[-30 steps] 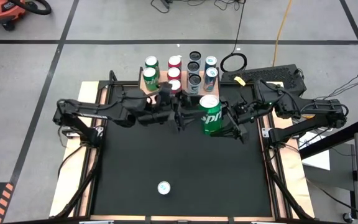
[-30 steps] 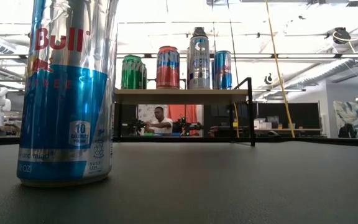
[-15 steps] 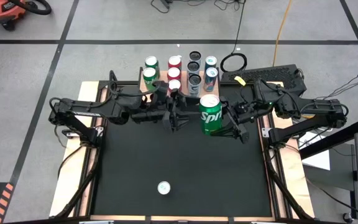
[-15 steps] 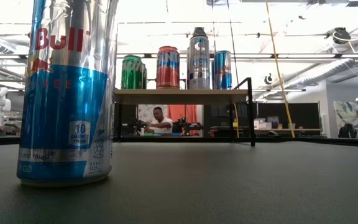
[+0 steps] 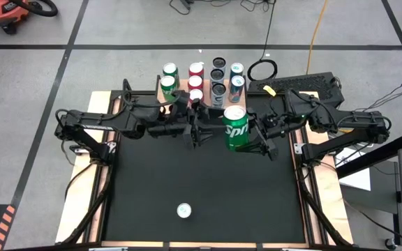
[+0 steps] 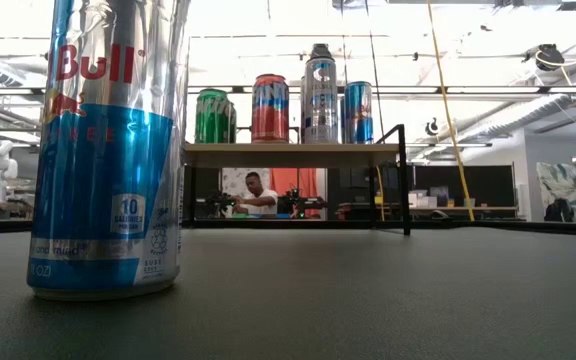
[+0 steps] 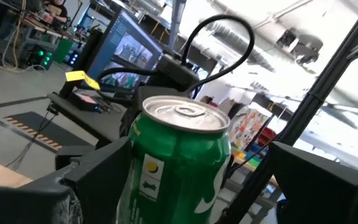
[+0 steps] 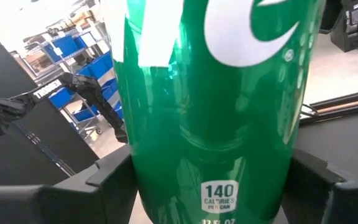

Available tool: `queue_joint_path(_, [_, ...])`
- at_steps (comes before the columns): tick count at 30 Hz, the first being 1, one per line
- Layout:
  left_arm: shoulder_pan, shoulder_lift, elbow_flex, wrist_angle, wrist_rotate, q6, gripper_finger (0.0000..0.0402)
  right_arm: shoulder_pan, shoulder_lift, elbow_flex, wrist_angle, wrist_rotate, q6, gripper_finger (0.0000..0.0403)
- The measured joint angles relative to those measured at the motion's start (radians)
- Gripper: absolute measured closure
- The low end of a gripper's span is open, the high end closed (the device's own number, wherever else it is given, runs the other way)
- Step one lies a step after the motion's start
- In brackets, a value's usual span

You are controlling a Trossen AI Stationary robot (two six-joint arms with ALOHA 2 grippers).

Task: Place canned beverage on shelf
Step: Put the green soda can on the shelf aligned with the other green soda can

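In the high view, a green aluminium soda can (image 5: pixel 236 130) with a silver top is seen held above the black table (image 5: pixel 201 181), gripped at its sides by the right gripper (image 5: pixel 251 137), whose fingers are closed on it. The left gripper (image 5: pixel 199 132) is placed just beside the can on its other side, with its fingers spread wide and nothing between them. Behind both, the small light-wood shelf on thin black legs (image 5: pixel 165 91) is found at the table's far edge, loaded with upright cans. A single silver-topped can (image 5: pixel 183 210) stands alone near the table's front.

In the low view, a tall blue-and-silver energy drink can (image 6: pixel 108 150) fills the near left, and the shelf (image 6: pixel 288 153) is seen farther back carrying green, red, silver and blue cans. A person (image 6: pixel 258 195) is visible beyond the table, under the shelf board.

In the left wrist view, the green can (image 7: pixel 176 165) is shown tilted between dark fingers (image 7: pixel 101 171).

In the right wrist view, the green can (image 8: pixel 213 106) is clasped between the gripper's own fingers (image 8: pixel 110 177).
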Motion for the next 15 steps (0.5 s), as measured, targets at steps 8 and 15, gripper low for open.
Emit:
queue_joint_path(8, [0.0, 0.002, 0.0, -0.041, -0.065, 0.042, 0.0021, 0.0, 0.0, 0.0, -0.038, 0.001, 0.0, 0.0121])
queue_joint_path(15, [0.0, 0.017, 0.0, -0.032, -0.041, 0.045, 0.0021, 0.0, 0.002, 0.0, -0.046, 0.001, 0.0, 0.0121])
